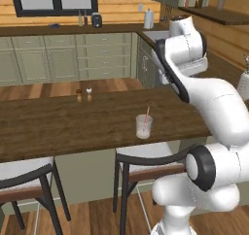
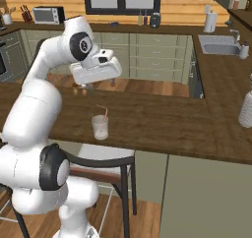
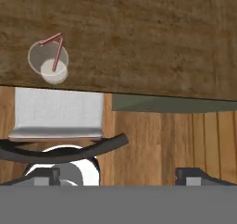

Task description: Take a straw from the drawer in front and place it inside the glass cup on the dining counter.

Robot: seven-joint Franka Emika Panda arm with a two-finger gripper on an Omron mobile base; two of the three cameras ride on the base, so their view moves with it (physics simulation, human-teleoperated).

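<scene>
The glass cup (image 1: 144,127) (image 2: 100,127) (image 3: 48,61) stands upright near the front edge of the dark dining counter (image 1: 73,122) (image 2: 172,124) (image 3: 139,33). The red-pink straw (image 1: 147,113) (image 2: 103,113) (image 3: 58,52) leans inside it, its top poking above the rim. My gripper (image 3: 120,177) is open and holds nothing. It hangs well above the counter's front edge, to the right of the cup in the hand view and apart from it. My white hand (image 2: 96,67) sits above and in front of the cup. Which far sage-green drawer is the task's drawer I cannot tell.
Two small shakers (image 1: 83,94) stand further back on the counter. A white bottle (image 2: 245,109) is at the counter's right end. Stools (image 1: 146,159) (image 2: 98,158) (image 3: 58,112) are tucked under the front edge. A sink (image 2: 219,47) lies on the far worktop.
</scene>
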